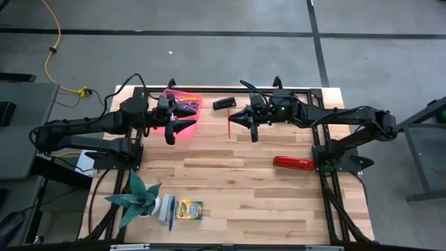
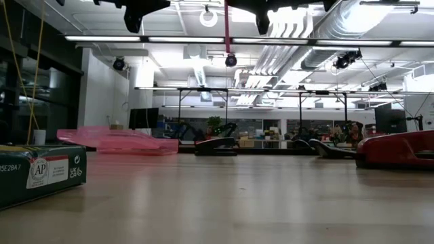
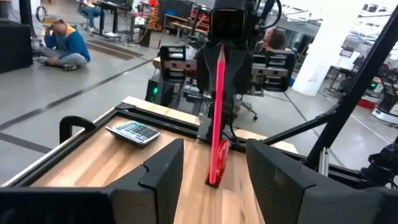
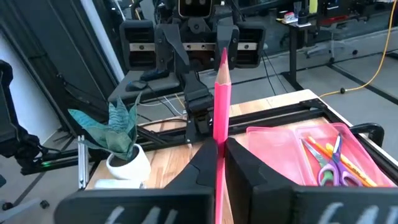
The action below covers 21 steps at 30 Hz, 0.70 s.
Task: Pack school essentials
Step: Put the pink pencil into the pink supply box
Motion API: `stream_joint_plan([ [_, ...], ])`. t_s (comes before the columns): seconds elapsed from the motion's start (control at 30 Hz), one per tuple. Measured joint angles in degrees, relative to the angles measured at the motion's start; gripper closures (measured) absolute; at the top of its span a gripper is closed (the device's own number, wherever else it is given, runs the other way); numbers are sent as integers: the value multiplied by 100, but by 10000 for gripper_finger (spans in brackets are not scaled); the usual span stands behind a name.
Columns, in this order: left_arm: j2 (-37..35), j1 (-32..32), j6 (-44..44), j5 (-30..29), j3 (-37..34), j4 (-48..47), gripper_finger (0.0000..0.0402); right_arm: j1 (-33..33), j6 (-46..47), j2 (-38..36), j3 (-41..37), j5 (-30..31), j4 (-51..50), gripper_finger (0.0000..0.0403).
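Both arms reach inward above the table, the left gripper [image 1: 179,127] with fingers parted and empty, facing the right gripper [image 1: 235,119], whose fingers are clamped together.

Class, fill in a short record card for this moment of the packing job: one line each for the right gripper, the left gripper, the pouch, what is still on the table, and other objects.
right gripper: shut on the pink pencil, held upright above the table
left gripper: open, empty, beside the pink pouch
pouch contents: purple-handled scissors and thin pencils
still unpacked: crayon box, blue pen
other objects: calculator, red bar-shaped item, potted plant
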Motion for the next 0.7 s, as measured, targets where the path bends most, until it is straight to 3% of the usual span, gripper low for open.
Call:
stream_joint_plan([
  [0.3, 21, 0, 13, -33, 0, 35, 237, 2, 42, 0, 0, 0, 66, 403],
  [0.47, 694, -41, 13, -57, -7, 631, 237, 2, 177, 81, 4, 35, 371, 402],
  [0.7, 1897, -206, -166, 20, 4, 2168, 237, 118, 397, 438, 7, 32, 1079, 402],
])
